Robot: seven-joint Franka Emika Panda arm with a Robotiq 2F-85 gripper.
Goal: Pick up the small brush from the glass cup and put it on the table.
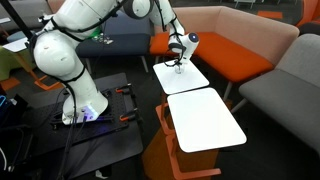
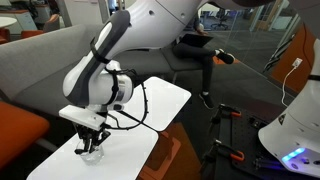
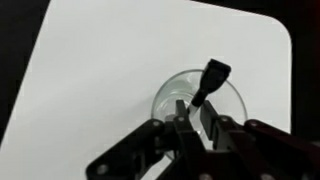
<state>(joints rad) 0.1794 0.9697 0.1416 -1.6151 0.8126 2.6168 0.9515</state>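
Left of the cup in the wrist view the desk lies bare. The cup stands right of the middle, well in from the desk's rounded corner. The hand comes in from below the cup, its fingers set narrow, one on either side of the brush and just over the cup's near rim. I cannot tell whether the pads press the shaft. The brush is in the cup, lower end inside the glass, dark head out past the rim.

The cup looks light and the fingers sit close to its rim, so I judge that a finger catching the glass on the lift could tip the cup or drag it along the desk. The shaft is very thin, and an off-centre grip could let it swivel or slip, dropping it back into the cup.

The brush's long axis leans. From the cup's middle it runs up and to the right in this view, head toward the cup's far rim, lower end toward the hand. In both exterior views the hand points down over the cup, and the brush's dark head shows beside the fingers in the second.
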